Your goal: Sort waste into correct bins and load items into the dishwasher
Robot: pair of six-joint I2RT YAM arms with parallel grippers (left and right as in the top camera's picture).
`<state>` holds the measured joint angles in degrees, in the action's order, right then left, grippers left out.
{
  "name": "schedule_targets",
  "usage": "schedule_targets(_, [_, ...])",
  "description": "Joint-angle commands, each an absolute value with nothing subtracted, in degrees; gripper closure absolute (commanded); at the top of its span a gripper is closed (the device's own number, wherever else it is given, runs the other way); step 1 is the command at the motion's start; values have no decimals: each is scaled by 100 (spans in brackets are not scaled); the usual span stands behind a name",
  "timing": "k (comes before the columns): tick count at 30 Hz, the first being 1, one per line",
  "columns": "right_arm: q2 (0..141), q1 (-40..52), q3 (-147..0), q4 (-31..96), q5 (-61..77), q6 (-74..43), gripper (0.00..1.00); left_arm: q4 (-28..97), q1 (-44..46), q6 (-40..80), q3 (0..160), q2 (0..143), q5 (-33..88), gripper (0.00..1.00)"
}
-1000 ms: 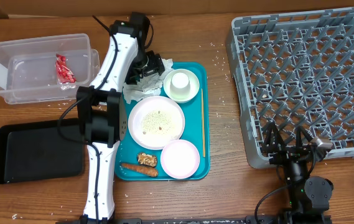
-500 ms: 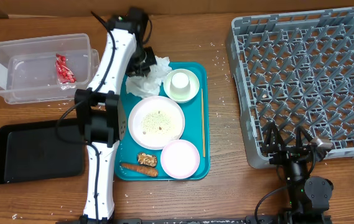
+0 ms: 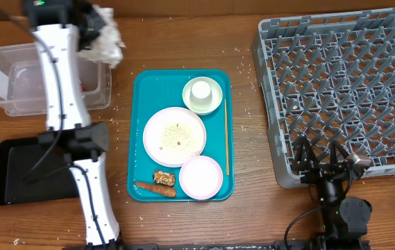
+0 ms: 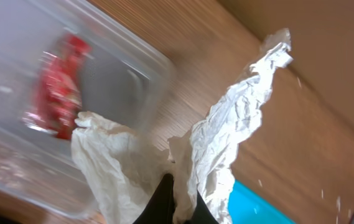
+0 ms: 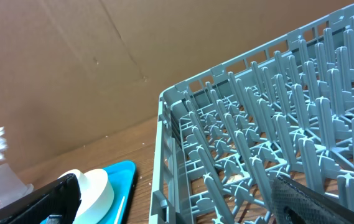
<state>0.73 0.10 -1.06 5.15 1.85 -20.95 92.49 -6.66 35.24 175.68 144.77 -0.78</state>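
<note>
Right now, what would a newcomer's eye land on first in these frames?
The left gripper holds a crumpled white tissue aloft by the clear tub's right end, top left; a red wrapper lies in the tub. Centre, the teal tray carries a white cup, a rice-strewn plate and a pale pink bowl. On the right, the grey dish rack holds no dishes, the right gripper open at its near edge.

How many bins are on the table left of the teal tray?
2. The clear tub is at the back left, partly under the left arm, red wrapper inside. The black tray lies nearer the front edge. No others appear hidden.
</note>
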Motion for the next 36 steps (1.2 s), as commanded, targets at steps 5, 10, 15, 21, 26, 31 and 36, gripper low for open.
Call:
schedule_targets(5, [16,25,-47,480,113,-2084,0,9334,-1640,3697,17786,14313,-198,96])
schedule_targets(10, [16,25,-47,480,113,-2082,0,9636,-2185,3776,17509,14313,-193,92])
schedule_targets(15, [16,25,-47,480,113,-2084,0,9679,-2364,3760,17334,14313,-185,16])
schedule_targets(21, [16,27,-47,480,113,-2084,0,9679,-2355,3345,17329,14313,622,9])
schedule_targets(26, [16,27,-47,480,113,-2084,0,9679,-2355,3076,17340,14311,2226,11])
schedule_targets(31, [16,25,-47,480,113,-2082,0,9679,-2246,2635,17340,14304,3105,34])
schedule_targets(36, [16,27,-47,480,113,-2082,0,9679,-1898,1820,17340,14256,4185,31])
